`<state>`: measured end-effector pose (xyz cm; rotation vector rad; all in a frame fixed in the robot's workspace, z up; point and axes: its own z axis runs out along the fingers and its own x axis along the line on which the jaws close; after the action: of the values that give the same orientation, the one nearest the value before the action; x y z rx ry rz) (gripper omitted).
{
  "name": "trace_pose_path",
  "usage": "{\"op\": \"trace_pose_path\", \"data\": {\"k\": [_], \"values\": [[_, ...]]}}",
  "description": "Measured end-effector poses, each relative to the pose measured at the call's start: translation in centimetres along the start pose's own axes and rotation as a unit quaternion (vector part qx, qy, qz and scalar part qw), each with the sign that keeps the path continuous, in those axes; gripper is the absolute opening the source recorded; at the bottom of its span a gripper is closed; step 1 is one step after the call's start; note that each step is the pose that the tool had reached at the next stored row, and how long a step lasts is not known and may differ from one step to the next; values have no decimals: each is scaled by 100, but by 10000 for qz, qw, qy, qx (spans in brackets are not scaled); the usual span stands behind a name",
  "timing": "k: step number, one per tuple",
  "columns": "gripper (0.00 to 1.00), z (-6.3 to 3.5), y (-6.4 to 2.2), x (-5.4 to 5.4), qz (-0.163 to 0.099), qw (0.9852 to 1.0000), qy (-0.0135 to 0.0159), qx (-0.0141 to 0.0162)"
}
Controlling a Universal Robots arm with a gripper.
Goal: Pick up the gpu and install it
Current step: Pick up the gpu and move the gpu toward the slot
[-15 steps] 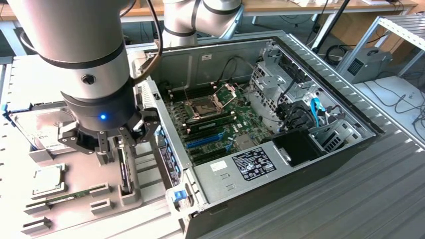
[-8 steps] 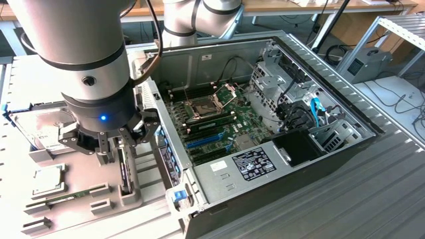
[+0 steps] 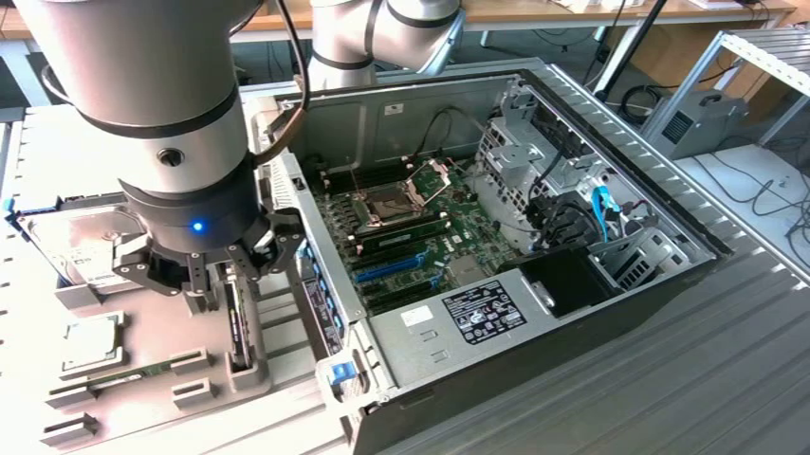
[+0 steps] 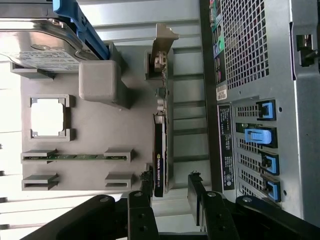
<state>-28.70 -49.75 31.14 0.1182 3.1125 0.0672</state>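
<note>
Gpu [image 3: 239, 327] stands on edge in a slot of the grey fixture tray [image 4: 100, 130], at about eight o'clock in the exterior view, just beside the open computer case [image 3: 658, 190]. In the wrist view the gpu [image 4: 159, 150] shows its thin black side and silver end bracket [image 4: 162, 50]. Pale lettering along that side seems to start with NVIDIA, and the rest is too small to read.

The tool [image 3: 226, 284] hangs right over the card, the arm's wide body hiding the card's upper end in the exterior view. In the wrist view the tool [image 4: 170, 192] is partly open. One black finger stands on each side of the card's end, gripping nothing.

The hard drive [image 3: 82, 246] lies at nine o'clock, partly cut off behind the arm, and the print on its white label [image 4: 45, 60] is illegible. A processor [image 4: 47, 117] and a memory stick [image 4: 75, 156] sit in their own holders.

Inside the case, the motherboard [image 3: 418, 237] sits near the centre, with a black-and-white sticker [image 3: 481, 311] at five o'clock of it, its text unreadable. The case rests on the ribbed counter [image 3: 708, 379].
</note>
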Motion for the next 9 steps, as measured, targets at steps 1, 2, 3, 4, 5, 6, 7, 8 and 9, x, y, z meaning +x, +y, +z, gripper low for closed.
{"op": "trace_pose_path", "data": {"k": [1, 2, 3, 4, 5, 6, 7, 8, 9], "values": [[42, 4, 10, 0, 0, 10000, 0, 0], [42, 8, 24, 2, 0, 10000, 0, 0], [42, 14, 37, 3, -1, 10000, 0, 0], [42, 20, 49, 4, -1, 10000, 0, 0], [42, 27, 59, 5, -1, 10000, 0, 0], [42, 33, 67, 7, -1, 10000, 0, 0], [42, 44, 73, 10, -1, 10000, -1, -1], [42, 52, 79, 12, -1, 10000, -1, -1], [42, 60, 85, 14, -1, 10000, 0, -1]]}}
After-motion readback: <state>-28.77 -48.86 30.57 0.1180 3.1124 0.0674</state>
